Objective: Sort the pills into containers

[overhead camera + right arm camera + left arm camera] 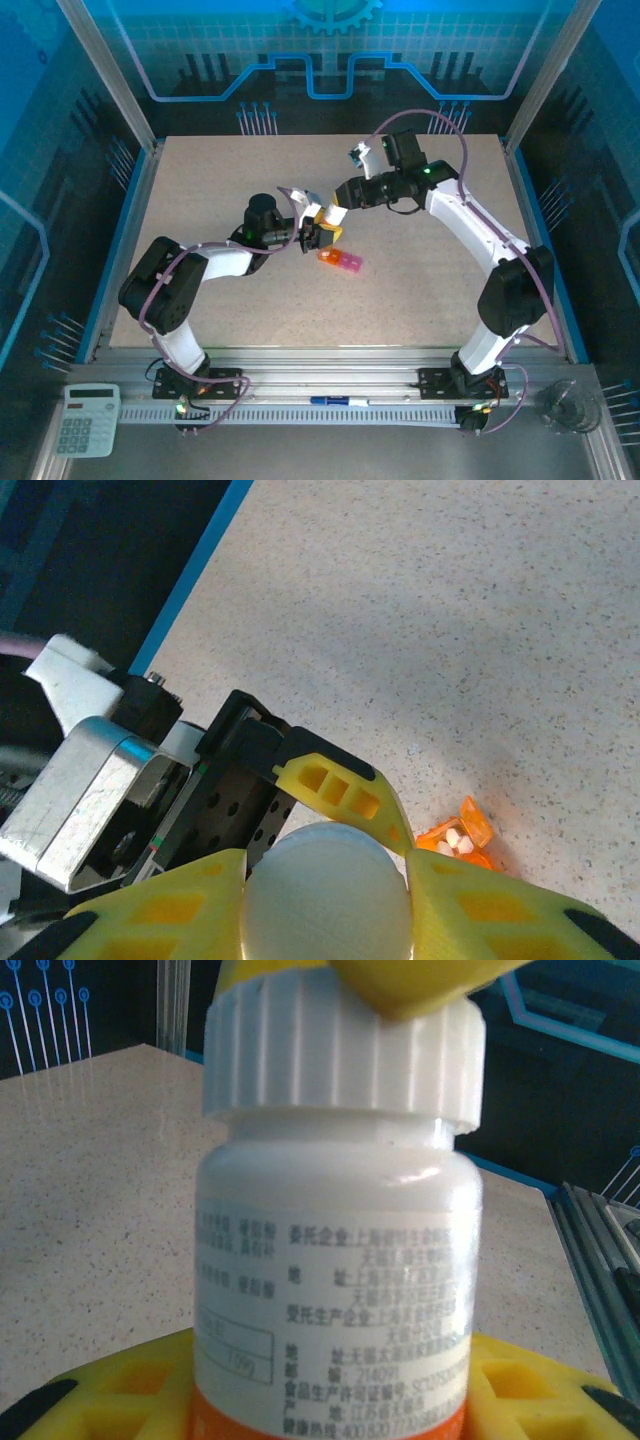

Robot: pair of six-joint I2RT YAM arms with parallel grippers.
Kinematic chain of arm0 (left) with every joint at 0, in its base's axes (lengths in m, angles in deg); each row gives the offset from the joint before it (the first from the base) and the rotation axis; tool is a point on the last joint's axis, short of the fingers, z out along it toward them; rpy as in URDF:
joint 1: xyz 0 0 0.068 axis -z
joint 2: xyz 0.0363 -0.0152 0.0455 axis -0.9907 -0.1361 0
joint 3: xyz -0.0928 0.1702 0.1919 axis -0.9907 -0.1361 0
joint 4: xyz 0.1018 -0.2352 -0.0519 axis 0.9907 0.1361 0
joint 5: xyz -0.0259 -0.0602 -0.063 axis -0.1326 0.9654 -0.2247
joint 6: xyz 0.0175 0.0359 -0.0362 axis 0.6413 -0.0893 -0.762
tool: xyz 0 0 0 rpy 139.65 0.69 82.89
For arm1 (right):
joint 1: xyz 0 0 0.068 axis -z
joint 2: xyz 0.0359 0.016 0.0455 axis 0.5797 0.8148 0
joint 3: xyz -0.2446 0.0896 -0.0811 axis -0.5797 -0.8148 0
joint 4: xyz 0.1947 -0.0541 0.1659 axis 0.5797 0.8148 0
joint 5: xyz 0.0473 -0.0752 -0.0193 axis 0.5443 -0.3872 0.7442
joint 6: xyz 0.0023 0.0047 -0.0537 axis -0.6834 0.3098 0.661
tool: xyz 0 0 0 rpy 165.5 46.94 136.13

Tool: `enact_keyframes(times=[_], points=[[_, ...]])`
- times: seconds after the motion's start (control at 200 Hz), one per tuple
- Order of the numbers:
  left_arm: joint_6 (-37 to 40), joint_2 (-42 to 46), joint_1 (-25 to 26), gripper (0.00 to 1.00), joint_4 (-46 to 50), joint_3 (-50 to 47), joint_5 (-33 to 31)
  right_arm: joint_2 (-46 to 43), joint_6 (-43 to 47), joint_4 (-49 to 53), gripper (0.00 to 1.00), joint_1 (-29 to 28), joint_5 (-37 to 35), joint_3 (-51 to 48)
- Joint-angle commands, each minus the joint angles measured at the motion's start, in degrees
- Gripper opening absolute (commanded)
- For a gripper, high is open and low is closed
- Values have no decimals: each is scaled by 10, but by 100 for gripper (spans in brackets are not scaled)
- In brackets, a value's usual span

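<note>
Above mid-worktop [420,300]: white pill bottle [335,1290], gripped upright by the left claw [318,238]; its ribbed cap [340,1055] is clamped from above by the right claw [328,892]. Containers [341,260] are laid just beside, nearward, strip running left-right, orange compartment open.

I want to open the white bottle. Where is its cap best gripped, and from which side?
Grip the cap by its ribbed side wall, from above: the left gripper holds the white bottle upright by its body. The right gripper is shut there.
</note>
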Motion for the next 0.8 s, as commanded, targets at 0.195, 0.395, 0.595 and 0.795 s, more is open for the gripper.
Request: enact_keyframes(times=[0.195,0.395,0.595,0.795], points=[[14,16,4,0,-32,17,19,-33,-167,-59,40,-51,-106,-84],[14,15,3,0,-31,18,19,-28,-176,-61,42,-59,-107,-75],[14,16,4,0,-30,19,19,-26,-162,-62,52,-47,-87,-45],[14,15,3,0,-30,19,20,-45,-145,-56,69,-16,-73,-12]])
